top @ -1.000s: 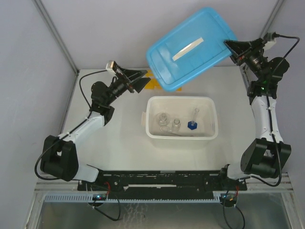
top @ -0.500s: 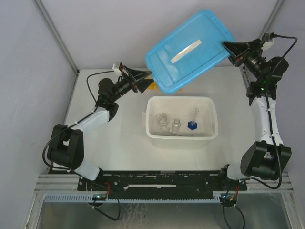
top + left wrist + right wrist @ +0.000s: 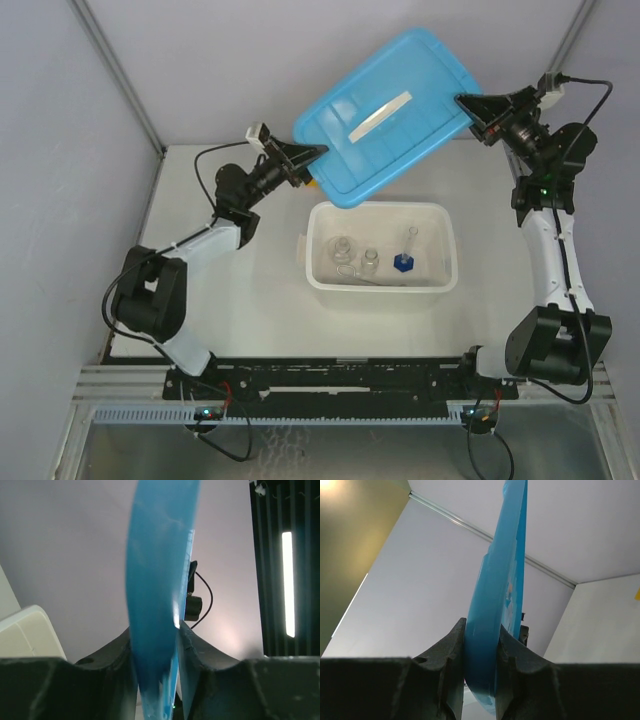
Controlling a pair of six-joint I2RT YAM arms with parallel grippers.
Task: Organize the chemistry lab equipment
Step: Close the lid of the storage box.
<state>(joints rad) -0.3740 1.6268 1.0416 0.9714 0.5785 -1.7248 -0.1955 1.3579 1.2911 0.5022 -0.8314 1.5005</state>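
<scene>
Above the table's far half, the blue lid hangs in the air, tilted, gripped at two opposite ends. Left gripper pinches its lower-left edge; wrist view shows both fingers pressed tight against the lid rim. Right gripper clamps the upper-right edge; same picture from its wrist cam, fingers closed hard on the blue plastic. A pale strip lies across the lid's top face: looks like a label or handle, no writing legible. No brand marks readable anywhere.

Below the lid, approx. mid-table, sits the white tub, open. Inside: small glass vessels, one w/ a second beside it, a thin metal piece lying near them on the tub floor, and a clear tube on a blue base, upright, toward the tub's right half. A bit of yellow shows just under the lid's lower-left corner; too hidden to say what it is. White tab sticks out at tub's left wall. Contents small; finer detail can't be told.
</scene>
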